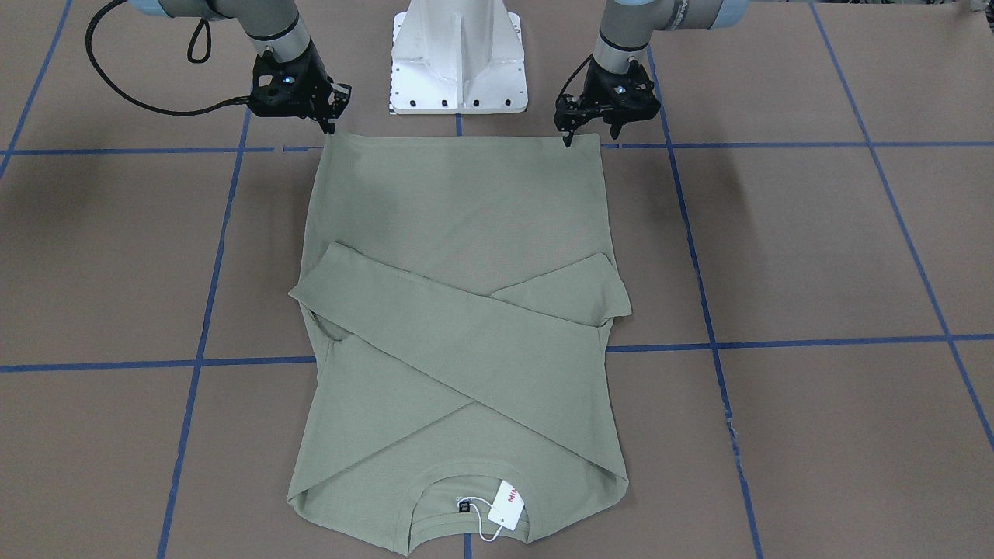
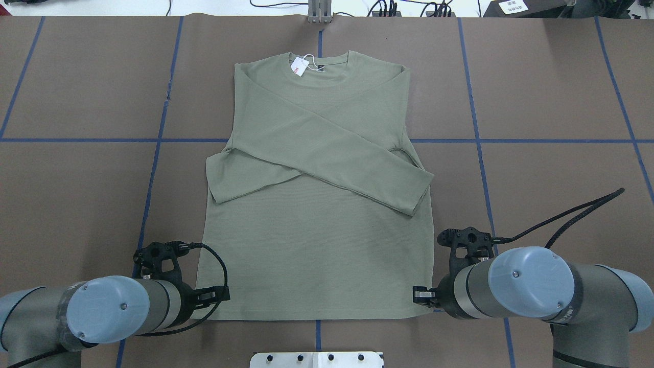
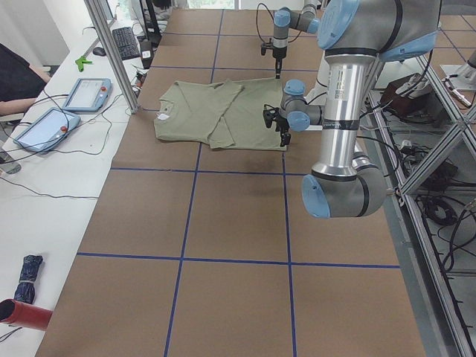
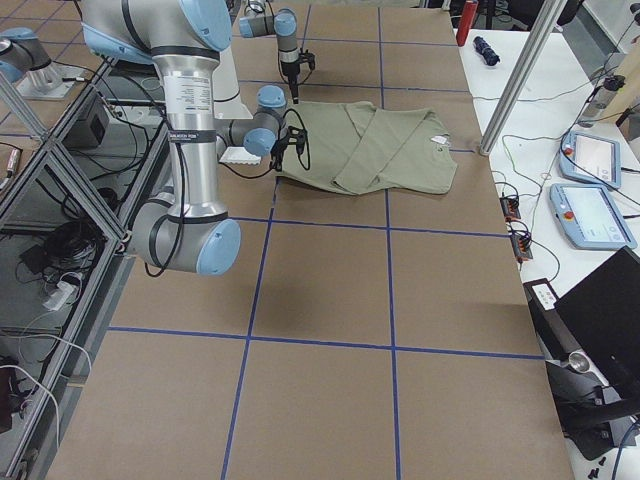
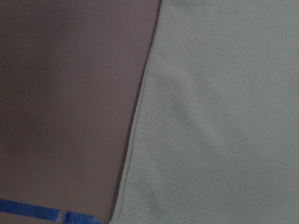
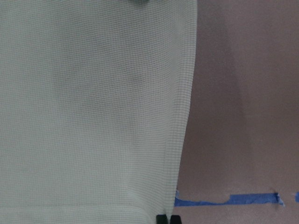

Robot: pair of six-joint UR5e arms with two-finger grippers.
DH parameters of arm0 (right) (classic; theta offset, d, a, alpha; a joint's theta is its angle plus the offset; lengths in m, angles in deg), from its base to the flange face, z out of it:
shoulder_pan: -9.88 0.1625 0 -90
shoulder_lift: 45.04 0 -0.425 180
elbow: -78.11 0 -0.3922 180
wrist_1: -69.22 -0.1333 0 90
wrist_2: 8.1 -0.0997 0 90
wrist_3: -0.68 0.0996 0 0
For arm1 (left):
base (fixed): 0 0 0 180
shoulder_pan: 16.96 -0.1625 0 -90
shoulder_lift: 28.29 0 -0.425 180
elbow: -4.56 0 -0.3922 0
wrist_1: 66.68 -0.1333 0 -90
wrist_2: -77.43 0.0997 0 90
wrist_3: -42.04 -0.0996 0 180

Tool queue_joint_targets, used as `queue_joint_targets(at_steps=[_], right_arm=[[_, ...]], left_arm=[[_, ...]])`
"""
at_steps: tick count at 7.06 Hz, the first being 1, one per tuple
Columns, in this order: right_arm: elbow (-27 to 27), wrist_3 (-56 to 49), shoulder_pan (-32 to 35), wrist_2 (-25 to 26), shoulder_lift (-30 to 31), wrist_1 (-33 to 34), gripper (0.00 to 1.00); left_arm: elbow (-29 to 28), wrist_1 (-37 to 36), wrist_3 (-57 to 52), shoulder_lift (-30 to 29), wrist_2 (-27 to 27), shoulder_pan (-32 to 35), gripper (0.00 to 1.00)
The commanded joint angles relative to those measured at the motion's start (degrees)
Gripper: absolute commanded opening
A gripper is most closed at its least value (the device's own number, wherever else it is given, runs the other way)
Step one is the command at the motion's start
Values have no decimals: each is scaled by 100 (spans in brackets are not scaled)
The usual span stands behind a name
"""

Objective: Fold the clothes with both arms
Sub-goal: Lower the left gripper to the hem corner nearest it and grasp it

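Right, taking the overhead view from its left side: my left gripper (image 2: 213, 295) sits low at the near-left hem corner of the shirt (image 2: 317, 245). Its claw is spread wide, though its wrist camera shows only the cloth edge and bare table (image 2: 76, 194), with no fingertips. The shirt lies flat in the middle of the table, collar and white hang tag (image 2: 299, 65) at the far end and hem towards the robot. One sleeve (image 2: 240, 174) is folded in with its cuff at the left edge. The other sleeve (image 2: 357, 158) crosses over it, its cuff poking just past the right edge. At the near-right hem corner is my right gripper (image 2: 422, 295). In its wrist view the two black fingertips (image 6: 161, 218) sit almost pressed together right at the corner, so I read that claw as nipping the hem. By my reckoning the sleeve folds are done and the body is not yet folded. What remains is lifting both hem corners together and carrying them up towards the collar.
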Motion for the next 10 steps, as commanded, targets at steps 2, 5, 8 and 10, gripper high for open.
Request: queue_joint_targets(at_steps=[2, 5, 8, 10], right_arm=[[12, -9, 52, -1, -14, 1, 0], [56, -9, 79, -9, -14, 1, 0], [74, -9, 105, -35, -5, 1, 0], [83, -9, 333, -447, 4, -8, 0]], left_arm=[[-54, -21, 20, 8, 5, -58, 86], [-169, -21, 20, 8, 5, -76, 74], [-160, -21, 20, -1, -4, -76, 32], [-125, -82, 20, -27, -4, -76, 0]])
